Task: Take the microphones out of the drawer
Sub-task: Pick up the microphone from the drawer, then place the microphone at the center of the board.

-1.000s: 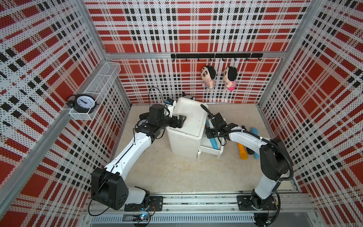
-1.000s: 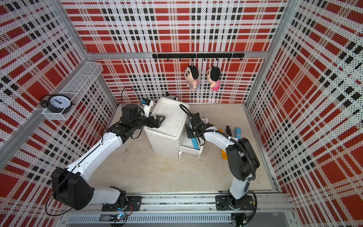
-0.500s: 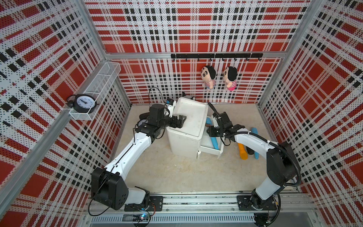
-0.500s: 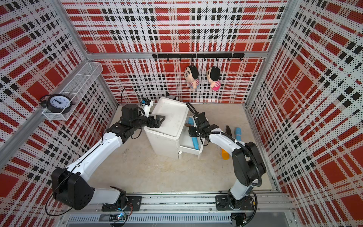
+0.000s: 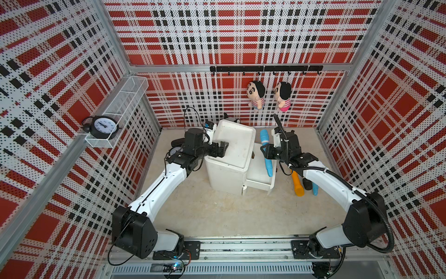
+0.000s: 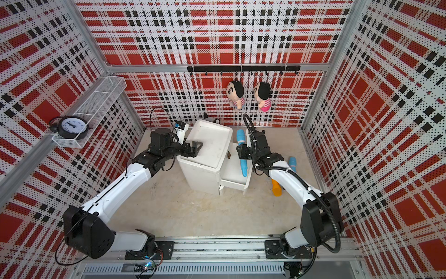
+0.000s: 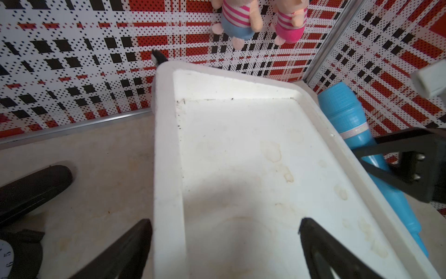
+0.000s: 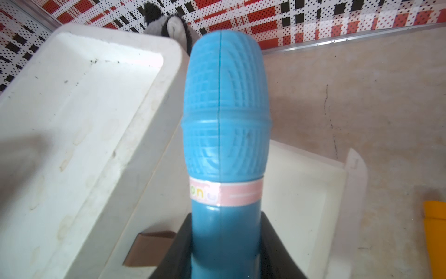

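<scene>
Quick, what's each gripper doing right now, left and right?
Left gripper: open, holding nothing.
Right gripper: closed on the blue microphone.

Red, black and white plaid perforated panels (image 5: 241, 36) wall three sides, framed by aluminium posts (image 5: 113, 36). The floor (image 5: 217, 217) is pale beige and scuffed. A black hook rail (image 5: 265, 68) crosses the back wall (two plush dolls (image 5: 257, 95) hang there); a white wire-mesh shelf (image 5: 125, 96) holds a black alarm clock (image 5: 102, 125).
</scene>
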Motion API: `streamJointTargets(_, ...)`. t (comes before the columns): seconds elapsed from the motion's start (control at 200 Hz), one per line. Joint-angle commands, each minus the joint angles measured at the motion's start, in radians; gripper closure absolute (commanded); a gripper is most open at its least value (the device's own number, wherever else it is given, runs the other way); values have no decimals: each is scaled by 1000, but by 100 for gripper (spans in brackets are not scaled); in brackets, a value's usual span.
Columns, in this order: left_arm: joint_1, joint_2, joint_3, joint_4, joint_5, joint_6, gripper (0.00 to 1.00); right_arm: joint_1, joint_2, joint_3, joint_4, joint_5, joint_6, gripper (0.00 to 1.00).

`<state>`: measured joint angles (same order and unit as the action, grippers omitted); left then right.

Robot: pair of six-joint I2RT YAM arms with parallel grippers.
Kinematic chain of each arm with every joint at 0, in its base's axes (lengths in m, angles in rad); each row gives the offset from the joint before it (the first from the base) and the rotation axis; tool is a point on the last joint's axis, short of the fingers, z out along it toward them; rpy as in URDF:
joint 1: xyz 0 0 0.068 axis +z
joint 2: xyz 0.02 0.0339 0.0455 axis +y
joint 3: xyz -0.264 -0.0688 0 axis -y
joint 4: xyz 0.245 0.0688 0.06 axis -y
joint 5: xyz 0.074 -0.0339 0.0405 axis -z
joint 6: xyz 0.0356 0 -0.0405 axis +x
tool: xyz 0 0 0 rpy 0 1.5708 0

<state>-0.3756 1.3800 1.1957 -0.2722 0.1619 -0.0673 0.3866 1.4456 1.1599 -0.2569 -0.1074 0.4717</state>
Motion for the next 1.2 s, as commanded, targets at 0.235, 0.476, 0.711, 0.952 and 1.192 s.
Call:
streamJointTargets(0.235,-87,32,41,-51,-145,2,2,-204,-139,23,-143,-65,-142,100)
streamJointTargets(0.476,-85,45,55,-34,-119,-6,2,-252,-174,-134,-110,-45,-155,100)
streamJointTargets(0.711,-53,26,5,13,-76,-22,2,-250,-153,-299,8,-89,-143,100)
streamJointTargets(0.952,-35,21,-22,33,-76,-31,2,-246,-71,-366,86,-81,-150,100)
streamJointTargets(1.192,-20,11,-28,42,-55,-25,2,-236,35,-379,106,-34,-138,100)
